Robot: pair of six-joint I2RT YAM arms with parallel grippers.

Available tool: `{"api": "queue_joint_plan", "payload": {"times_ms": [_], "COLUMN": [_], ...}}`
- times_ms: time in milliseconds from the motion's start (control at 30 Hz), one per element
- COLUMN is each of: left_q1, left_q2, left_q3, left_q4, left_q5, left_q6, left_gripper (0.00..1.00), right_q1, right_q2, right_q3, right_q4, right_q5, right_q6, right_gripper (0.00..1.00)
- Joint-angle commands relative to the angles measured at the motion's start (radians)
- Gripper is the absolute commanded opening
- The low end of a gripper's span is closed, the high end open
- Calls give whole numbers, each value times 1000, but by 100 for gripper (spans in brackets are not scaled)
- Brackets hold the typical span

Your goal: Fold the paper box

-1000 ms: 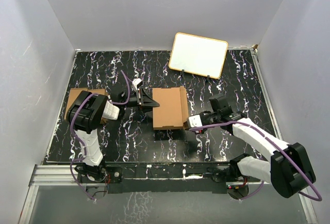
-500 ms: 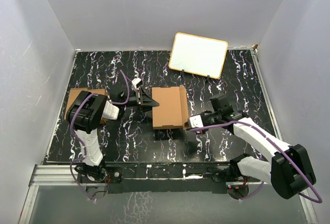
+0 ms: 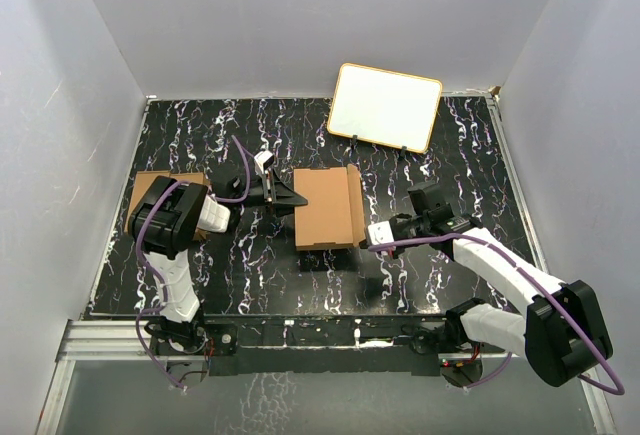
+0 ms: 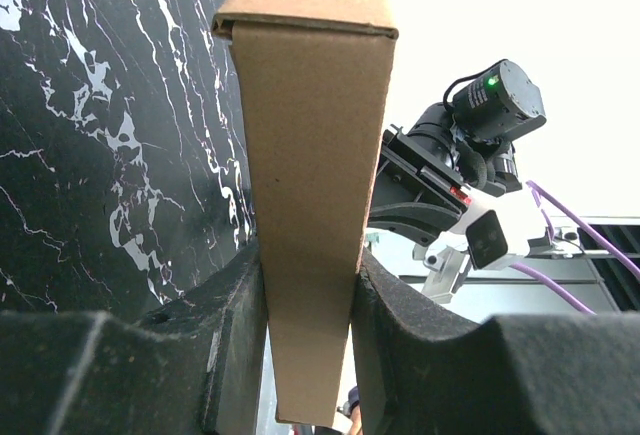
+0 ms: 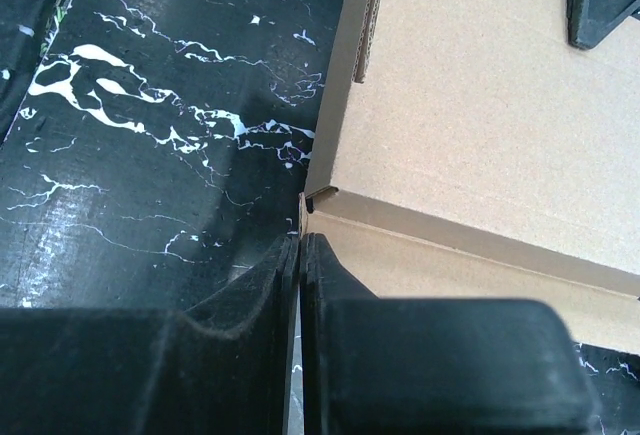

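While the left gripper (image 4: 308, 295) clamps the paper box (image 3: 328, 208) at mid-frame to steady it, the right gripper (image 5: 300, 255), jaws together, meets its lower-right corner, perhaps pinching a flap.

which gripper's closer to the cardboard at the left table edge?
Left. The left gripper is a short way right of that cardboard, clamped on the box at its left side; the right gripper is beyond the box, shut at its near-right corner.
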Motion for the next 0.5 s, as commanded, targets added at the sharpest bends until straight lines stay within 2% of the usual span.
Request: {"api": "queue_joint_plan", "payload": {"times_ms": [0, 467], "left_q1": [4, 5], "left_q2": [-37, -101], "left_q3": [11, 11], "left_q4": [44, -46], "left_q5": [23, -2], "left_q6": [3, 96], "left_gripper": [0, 0], "right_q1": [-4, -5], "right_q2": [-15, 11], "right_q3": [38, 30], "right_q4": [62, 147], "right_q5": [-56, -12], "right_q6": [36, 174], "right_gripper": [8, 8]}}
